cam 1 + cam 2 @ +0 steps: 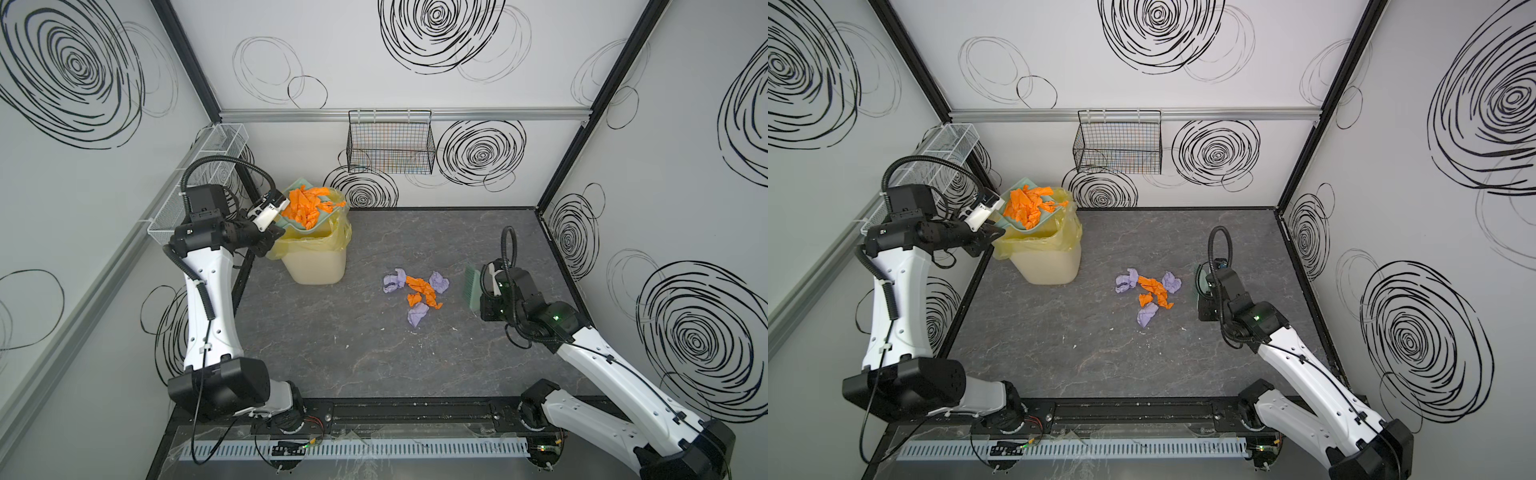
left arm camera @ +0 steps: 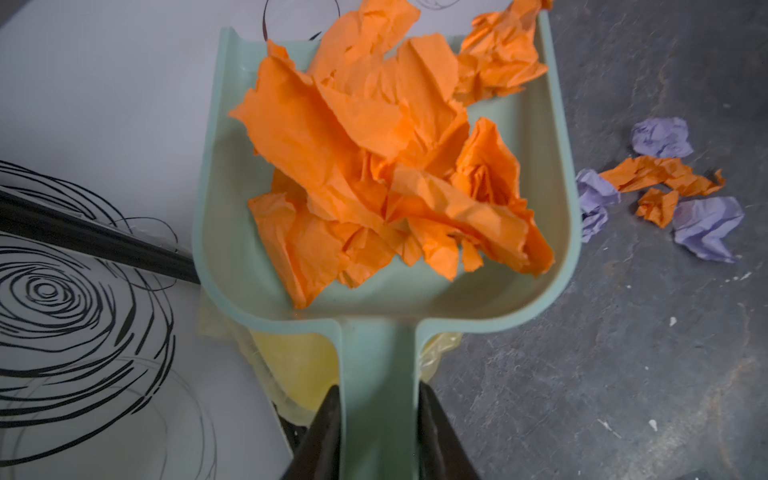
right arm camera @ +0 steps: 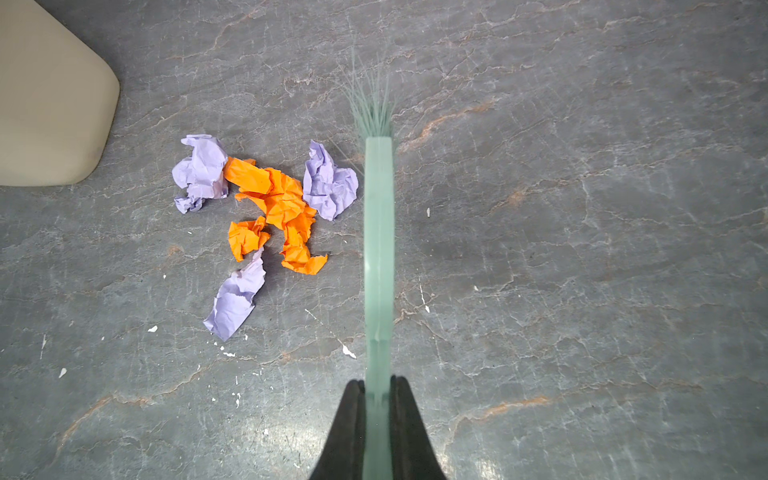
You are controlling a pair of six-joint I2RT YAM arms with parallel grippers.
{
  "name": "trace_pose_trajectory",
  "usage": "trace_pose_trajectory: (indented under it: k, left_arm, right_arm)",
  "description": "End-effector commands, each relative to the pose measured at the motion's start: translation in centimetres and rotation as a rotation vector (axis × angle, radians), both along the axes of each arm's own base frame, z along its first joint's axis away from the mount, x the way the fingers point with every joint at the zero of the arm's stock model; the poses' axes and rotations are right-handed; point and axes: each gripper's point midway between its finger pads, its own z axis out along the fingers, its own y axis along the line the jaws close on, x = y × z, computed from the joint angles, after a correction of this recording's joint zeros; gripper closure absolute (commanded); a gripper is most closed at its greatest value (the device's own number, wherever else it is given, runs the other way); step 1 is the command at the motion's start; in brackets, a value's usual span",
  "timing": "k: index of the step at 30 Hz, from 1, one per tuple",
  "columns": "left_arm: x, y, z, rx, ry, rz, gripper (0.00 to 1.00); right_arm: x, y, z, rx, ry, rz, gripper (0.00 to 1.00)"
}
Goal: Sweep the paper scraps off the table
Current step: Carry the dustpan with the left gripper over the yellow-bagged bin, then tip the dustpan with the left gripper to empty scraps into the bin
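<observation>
Mid-dump here, I reckon: left gripper (image 2: 378, 388) clamped on dustpan (image 2: 374, 303), orange scraps (image 2: 374, 166) in it over the bin (image 1: 316, 266), needs tipping next; right gripper (image 3: 378, 380) pinches brush (image 3: 379, 249) beside leftover scraps (image 1: 415, 286) on tabletop (image 1: 374, 353), apart from the bin.

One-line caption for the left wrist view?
Left gripper holds the mint dustpan, heaped with orange paper scraps, over the yellow-lined bin.
</observation>
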Motion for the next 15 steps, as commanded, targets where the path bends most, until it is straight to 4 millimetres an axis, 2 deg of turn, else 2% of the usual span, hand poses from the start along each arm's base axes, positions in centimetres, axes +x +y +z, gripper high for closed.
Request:
trace_pose_trajectory:
  k: [1,10,15]
  left_arm:
    - [1.0,2.6,0.4,0.148,0.003,-0.023,1.00]
    - [2.5,6.3,0.0,0.548,0.092,-0.076,1.00]
    - [3.1,6.8,1.2,0.740,0.086,-0.095,1.00]
  right_arm:
    - [0.2,-0.1,0.5,0.010,-0.029,-0.001,1.00]
    - [0.3,0.2,0.1,0.026,-0.023,0.001,1.00]
    - [0.2,0.3,0.0,0.032,-0.019,0.001,1.00]
